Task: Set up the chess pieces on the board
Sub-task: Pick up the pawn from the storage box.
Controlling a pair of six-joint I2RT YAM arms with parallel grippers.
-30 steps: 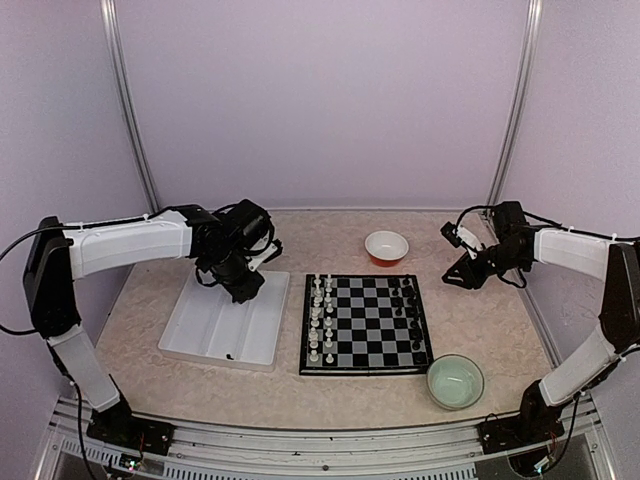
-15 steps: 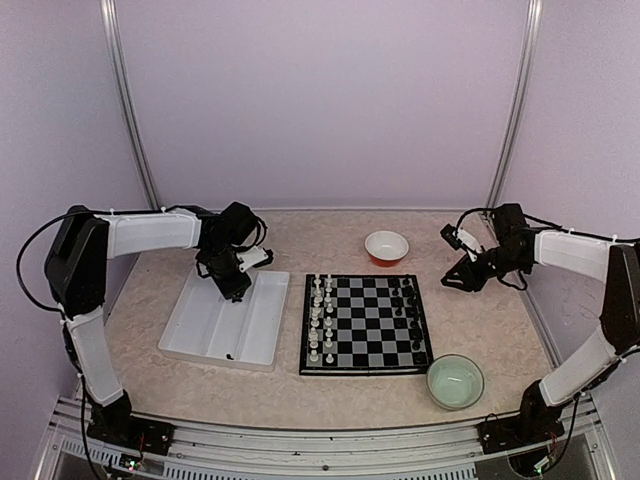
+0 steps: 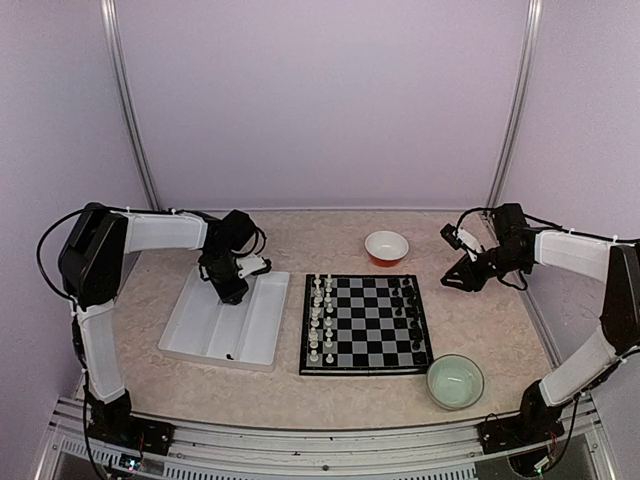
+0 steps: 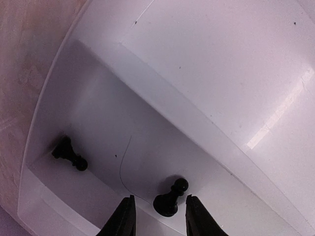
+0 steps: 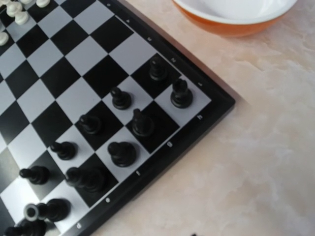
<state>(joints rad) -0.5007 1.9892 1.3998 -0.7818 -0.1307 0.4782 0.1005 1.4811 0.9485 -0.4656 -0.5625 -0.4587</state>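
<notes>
In the left wrist view my left gripper [image 4: 160, 198] stands open over the white tray [image 4: 211, 73], its fingertips [image 4: 124, 216] on either side of a black pawn [image 4: 170, 197] lying on its side, with a small gap on each side. Another black pawn [image 4: 69, 154] lies on its side in the tray corner. The board [image 3: 365, 312] holds white pieces [image 3: 320, 315] along its left side and black pieces [image 3: 408, 305] along its right. My right gripper [image 3: 456, 279] hovers right of the board over bare table; its jaws are part open.
An orange bowl [image 3: 386, 247] stands behind the board and a green bowl [image 3: 455, 381] at its near right corner. A small dark speck [image 3: 229, 356] lies at the tray's near end. The right wrist view shows the board's black corner [image 5: 147, 123] and the bowl's rim [image 5: 231, 22].
My left arm has drawn back to the left and its gripper has come down into the tray around the pawn, jaws narrowing slightly. The right arm has not moved.
</notes>
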